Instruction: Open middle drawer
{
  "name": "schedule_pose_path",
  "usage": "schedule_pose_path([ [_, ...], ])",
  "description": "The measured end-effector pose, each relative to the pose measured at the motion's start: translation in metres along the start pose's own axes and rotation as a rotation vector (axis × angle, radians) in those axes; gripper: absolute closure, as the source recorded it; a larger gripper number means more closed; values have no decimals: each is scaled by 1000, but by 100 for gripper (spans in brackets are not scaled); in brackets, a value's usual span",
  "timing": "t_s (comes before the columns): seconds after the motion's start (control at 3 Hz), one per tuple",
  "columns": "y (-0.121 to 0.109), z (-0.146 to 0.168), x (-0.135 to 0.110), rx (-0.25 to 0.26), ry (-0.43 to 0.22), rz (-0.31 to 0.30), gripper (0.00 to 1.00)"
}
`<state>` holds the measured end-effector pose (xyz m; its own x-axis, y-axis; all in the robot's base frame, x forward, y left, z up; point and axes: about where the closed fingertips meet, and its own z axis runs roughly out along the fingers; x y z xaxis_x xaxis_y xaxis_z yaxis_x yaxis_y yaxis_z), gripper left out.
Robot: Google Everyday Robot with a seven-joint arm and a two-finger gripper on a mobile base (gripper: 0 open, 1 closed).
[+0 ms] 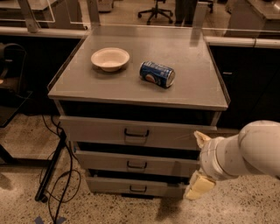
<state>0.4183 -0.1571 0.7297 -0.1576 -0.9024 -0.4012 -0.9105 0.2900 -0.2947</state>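
The grey cabinet [140, 94] has three drawers. The middle drawer [105, 161] is a low grey front with a small dark loop handle [137, 165]; a dark gap shows above its front. The taller top drawer [96, 129] is above it and the lowest drawer [109, 185] below. My gripper [199, 162] is at the right end of the middle drawer's front, on the white arm [245, 153] coming in from the right. Its two tan fingers [201, 139] stand wide apart, one above the other, with nothing between them. It is well right of the handle.
A white bowl [110, 58] and a blue can [157, 74] lying on its side sit on the cabinet top. Black cables and a stand leg [52, 175] lie on the floor at the left. Desks and office chairs [155, 8] stand behind.
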Motion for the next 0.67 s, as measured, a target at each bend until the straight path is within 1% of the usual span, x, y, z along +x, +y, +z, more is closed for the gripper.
schedule_pose_path([
  [0.33, 6, 36, 12, 4, -26, 30, 0],
  [0.67, 4, 59, 17, 31, -72, 33, 0],
])
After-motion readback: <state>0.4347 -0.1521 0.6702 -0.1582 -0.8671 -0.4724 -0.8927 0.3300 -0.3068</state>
